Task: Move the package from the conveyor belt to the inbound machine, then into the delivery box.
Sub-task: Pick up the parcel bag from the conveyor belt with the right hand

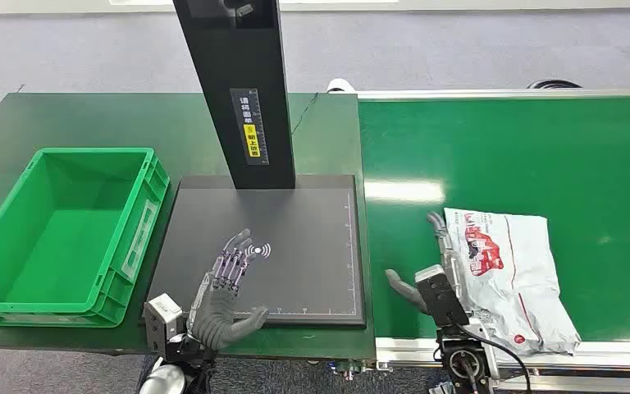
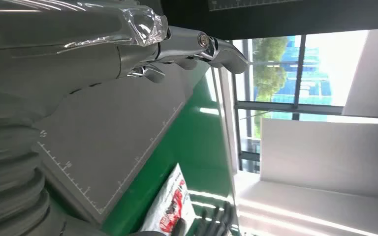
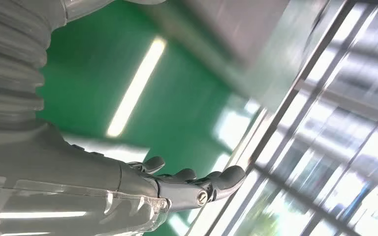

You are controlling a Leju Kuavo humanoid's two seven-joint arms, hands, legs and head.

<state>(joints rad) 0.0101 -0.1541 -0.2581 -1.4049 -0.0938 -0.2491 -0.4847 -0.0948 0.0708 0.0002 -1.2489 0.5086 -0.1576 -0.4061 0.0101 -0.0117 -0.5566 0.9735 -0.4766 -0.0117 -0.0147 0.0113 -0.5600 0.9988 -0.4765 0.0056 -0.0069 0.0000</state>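
A white plastic package [image 1: 509,275] with red print lies flat on the green conveyor belt [image 1: 509,156], near its front edge. My right hand [image 1: 431,267] sits just left of the package with fingers stretched out and thumb apart, its fingers at the package's left edge, holding nothing. My left hand [image 1: 225,291] hovers with fingers spread over the dark scanning plate of the inbound machine [image 1: 271,246]. The left wrist view shows the package [image 2: 172,206] beyond the plate [image 2: 113,142]. The green delivery box [image 1: 61,234] stands to the left, nothing in it.
The inbound machine's black post [image 1: 238,90] rises from the back of the plate. A dark green table [image 1: 90,123] carries the box and the machine. The conveyor's metal frame [image 1: 558,361] runs along the front edge.
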